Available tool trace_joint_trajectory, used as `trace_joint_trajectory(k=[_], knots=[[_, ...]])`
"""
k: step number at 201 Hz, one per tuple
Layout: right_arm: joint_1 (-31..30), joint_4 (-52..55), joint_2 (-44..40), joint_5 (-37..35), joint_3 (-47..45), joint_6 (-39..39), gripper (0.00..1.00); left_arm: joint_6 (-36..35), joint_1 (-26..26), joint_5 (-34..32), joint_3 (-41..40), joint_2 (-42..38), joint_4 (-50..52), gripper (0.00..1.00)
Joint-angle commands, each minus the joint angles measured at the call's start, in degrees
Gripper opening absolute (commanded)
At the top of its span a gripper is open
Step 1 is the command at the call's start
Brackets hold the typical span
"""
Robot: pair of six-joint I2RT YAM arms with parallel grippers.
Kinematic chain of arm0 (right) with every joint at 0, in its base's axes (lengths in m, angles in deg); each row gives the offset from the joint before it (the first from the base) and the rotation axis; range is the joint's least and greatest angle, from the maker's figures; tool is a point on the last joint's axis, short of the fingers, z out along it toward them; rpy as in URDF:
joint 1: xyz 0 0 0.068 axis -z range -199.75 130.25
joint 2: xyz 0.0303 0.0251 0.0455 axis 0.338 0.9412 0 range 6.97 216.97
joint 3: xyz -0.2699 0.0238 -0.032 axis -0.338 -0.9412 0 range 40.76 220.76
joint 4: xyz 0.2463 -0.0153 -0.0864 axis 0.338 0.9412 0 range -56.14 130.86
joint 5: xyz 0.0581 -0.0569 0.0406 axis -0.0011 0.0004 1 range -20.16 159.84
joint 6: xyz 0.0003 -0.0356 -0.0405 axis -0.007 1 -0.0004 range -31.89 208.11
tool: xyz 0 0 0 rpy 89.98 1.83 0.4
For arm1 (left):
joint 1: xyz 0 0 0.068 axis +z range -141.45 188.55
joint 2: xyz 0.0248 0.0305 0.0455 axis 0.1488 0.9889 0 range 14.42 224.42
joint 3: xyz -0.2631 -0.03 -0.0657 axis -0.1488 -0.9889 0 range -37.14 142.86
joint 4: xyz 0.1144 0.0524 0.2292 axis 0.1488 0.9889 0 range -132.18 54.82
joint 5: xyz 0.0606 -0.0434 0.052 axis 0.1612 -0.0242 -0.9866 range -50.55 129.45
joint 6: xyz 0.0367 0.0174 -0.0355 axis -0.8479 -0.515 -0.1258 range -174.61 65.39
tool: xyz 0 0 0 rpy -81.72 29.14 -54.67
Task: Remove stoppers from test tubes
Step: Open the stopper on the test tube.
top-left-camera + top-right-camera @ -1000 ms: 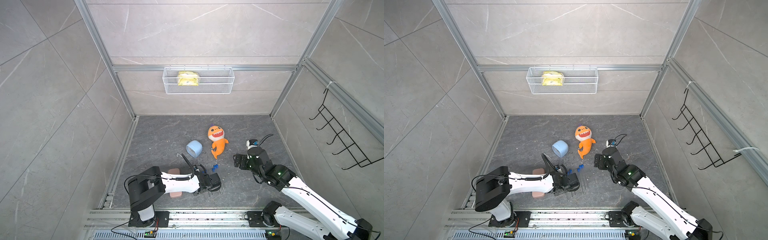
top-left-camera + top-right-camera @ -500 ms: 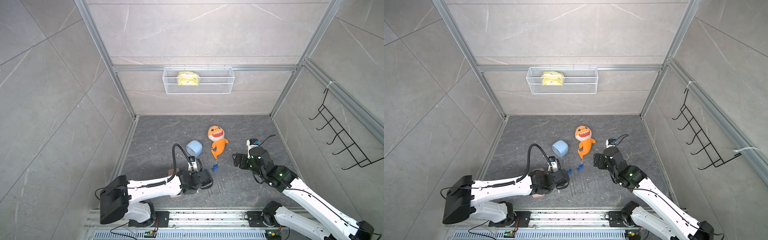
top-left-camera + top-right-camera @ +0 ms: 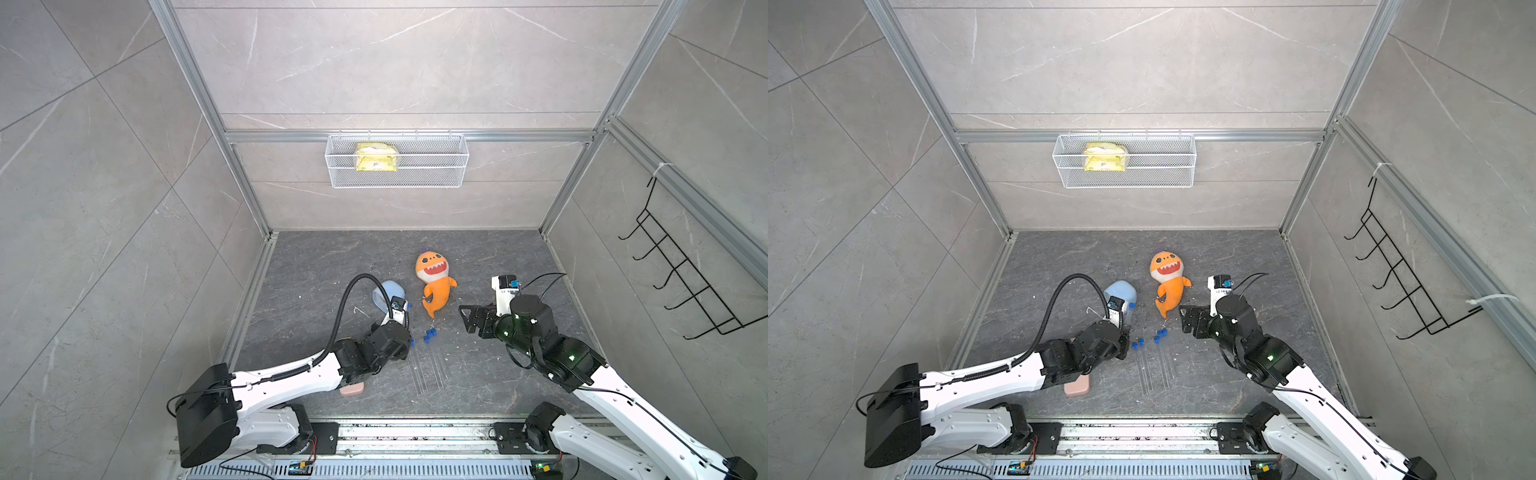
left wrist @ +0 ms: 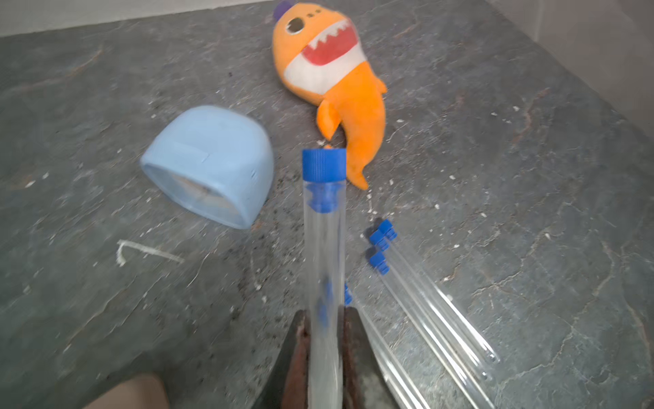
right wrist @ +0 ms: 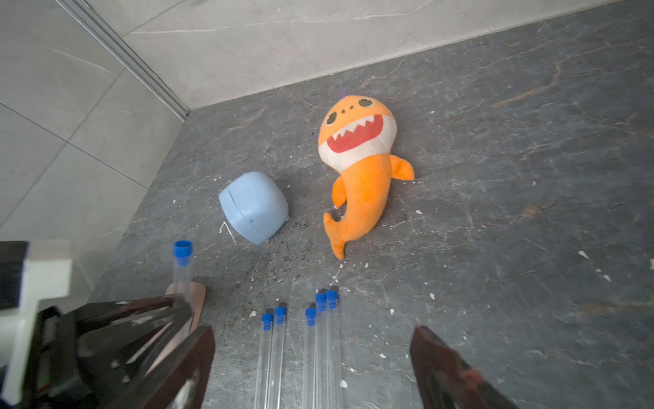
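Left hand [image 4: 325, 318] now raised, grasping test tube [image 4: 323, 248] (stopper [image 4: 323, 166] on), right hand [image 5: 311, 333] released.

Even bright light, soft shadows, blurred wrist views.

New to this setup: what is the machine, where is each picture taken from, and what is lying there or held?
Two white robot arms with pincer grippers work on a grey floor. Both top views look down from overhead; each wrist view rides on an arm. The left gripper is shut on a clear test tube, its blue stopper in place. The right gripper is open, holding nothing. More stoppered tubes lie side by side, near an orange plush shark, a pale blue cup and a pink case.
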Motion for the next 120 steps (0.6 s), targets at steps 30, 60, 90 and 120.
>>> trace_joint_trajectory(k=[30, 60, 90, 120], knots=[[6.0, -8.7, 2.0, 12.6, -0.3, -5.2, 0.79, -11.6, 2.3, 12.6, 3.1, 9.4, -16.6, 0.12], [15.1, -18.6, 5.7, 26.9, -3.2, -15.0, 0.67, -12.3, 3.0, 15.3, 3.6, 11.3, -19.6, 0.12], [16.2, -27.4, 12.6, 33.5, -4.0, -20.2, 0.55, -11.6, 3.7, 16.5, 5.0, 11.6, -19.1, 0.12], [15.9, -29.2, 15.7, 33.6, -3.4, -19.7, 0.51, -9.6, 4.9, 19.0, 6.2, 11.6, -18.9, 0.12]])
